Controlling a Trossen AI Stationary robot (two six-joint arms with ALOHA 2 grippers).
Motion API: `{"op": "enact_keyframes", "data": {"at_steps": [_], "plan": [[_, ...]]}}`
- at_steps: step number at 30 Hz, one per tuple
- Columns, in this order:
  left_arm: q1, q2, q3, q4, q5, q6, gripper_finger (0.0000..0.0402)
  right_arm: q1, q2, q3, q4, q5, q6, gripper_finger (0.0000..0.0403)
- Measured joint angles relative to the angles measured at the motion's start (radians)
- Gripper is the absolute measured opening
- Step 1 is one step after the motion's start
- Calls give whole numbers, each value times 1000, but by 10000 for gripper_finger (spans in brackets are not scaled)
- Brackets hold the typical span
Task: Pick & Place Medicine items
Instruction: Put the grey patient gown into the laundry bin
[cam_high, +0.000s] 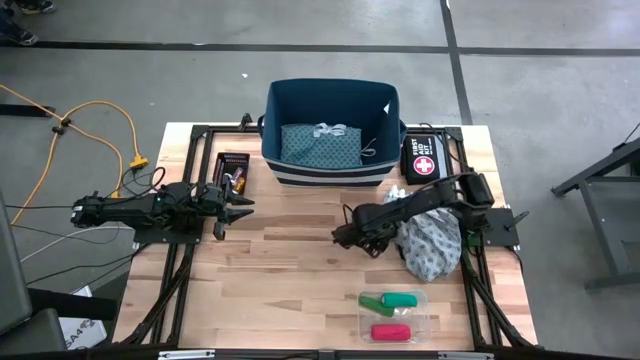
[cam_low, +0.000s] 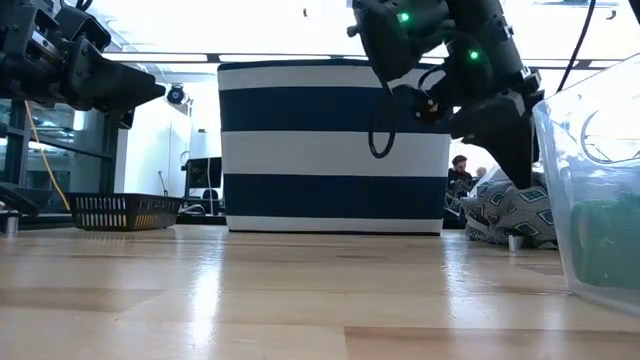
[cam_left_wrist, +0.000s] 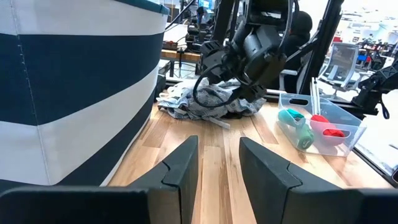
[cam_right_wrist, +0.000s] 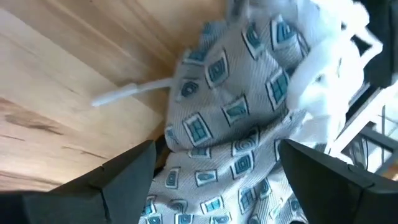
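Two green tubes (cam_high: 400, 299) and a red-pink tube (cam_high: 390, 332) lie in a clear tray (cam_high: 422, 318) near the table's front right; the left wrist view shows them too (cam_left_wrist: 297, 124). I see what looks like an orange vial in the small dark tray. My right gripper (cam_high: 375, 240) is open and points down over the left edge of a grey patterned cloth (cam_right_wrist: 236, 118). Its fingers stand on either side of the cloth, just above it (cam_low: 505, 140). My left gripper (cam_left_wrist: 217, 168) is open and hovers at the table's left (cam_high: 238, 205), pointing right.
A navy-and-white striped basket (cam_high: 330, 135) with a teal cloth inside stands at the far middle. The black first aid pouch (cam_high: 425, 160) lies to its right, and a small dark tray (cam_high: 233, 170) to its left. A white cord (cam_right_wrist: 130, 92) sticks out from the grey cloth.
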Motion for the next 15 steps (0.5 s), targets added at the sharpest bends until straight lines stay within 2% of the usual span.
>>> {"op": "enact_keyframes", "data": {"at_steps": [2,8,15], "plan": [[0,0,0,0,0,0,111,-7,0,-17,-2,-17,20,331],[0,0,0,0,0,0,111,-42,1,-90,-2,-192,117,331],[0,0,0,0,0,0,111,-15,1,-120,-2,-127,135,331]]}}
